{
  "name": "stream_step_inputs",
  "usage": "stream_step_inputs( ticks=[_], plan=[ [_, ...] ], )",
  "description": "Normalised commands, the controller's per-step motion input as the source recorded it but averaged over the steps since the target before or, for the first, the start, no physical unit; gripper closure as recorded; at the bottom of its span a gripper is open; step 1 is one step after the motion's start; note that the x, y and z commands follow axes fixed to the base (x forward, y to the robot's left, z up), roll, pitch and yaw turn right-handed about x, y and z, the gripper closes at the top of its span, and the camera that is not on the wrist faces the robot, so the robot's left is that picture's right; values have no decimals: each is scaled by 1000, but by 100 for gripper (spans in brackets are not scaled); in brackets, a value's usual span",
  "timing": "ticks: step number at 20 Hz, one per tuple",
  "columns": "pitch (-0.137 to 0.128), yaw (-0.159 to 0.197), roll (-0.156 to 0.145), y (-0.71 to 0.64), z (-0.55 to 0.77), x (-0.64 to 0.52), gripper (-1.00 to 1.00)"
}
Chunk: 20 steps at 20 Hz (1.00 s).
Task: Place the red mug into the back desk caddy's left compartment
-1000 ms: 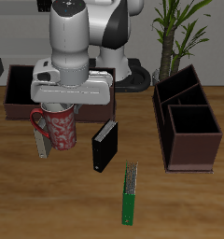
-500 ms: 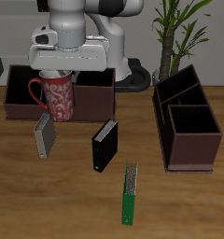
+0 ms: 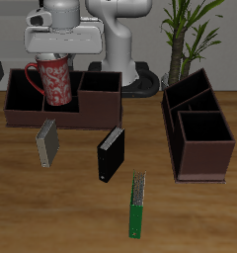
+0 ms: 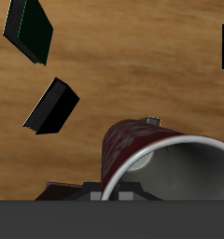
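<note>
Over the back of the table, the red mug [image 3: 55,81] hangs in the air, held up by the gripper [image 3: 57,57] from above. The claw looks closed on the mug's rim, since nothing else holds the mug up. Its loop handle sticks out to the side, and the mug seems to tip a little. Right below and behind it sits the back desk caddy [image 3: 99,107], the long brown box with black insides. The mug hovers about over the small middle sections, still right of the left compartment [image 3: 25,95], the big square end part, but I cannot tell if it is fully past the wall. If the arm goes down too soon, I think the mug's bottom could bump the caddy's front wall and push the box away. If it does not slide far enough along, it could land on a wall between sections, or in a small middle section. If the claw opens while the mug is high or tipped, the mug could fall over. In front of the caddy lie a grey book [image 3: 47,144], then a black book [image 3: 111,153], then a green book [image 3: 138,206]. Far over stands another brown caddy [image 3: 197,130], which is the wrong one.
</note>
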Motion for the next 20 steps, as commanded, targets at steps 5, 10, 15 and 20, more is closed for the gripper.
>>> stream_step_inputs(
  ticks=[5,10,15,20],
  plan=[
    [20,-39,-22,-259,-61,-539,100],
    [45,-38,-56,-298,-137,-492,100],
    [11,-25,-19,-193,-100,-416,100],
    [-1,-3,-9,-171,-22,-441,100]
  ],
)
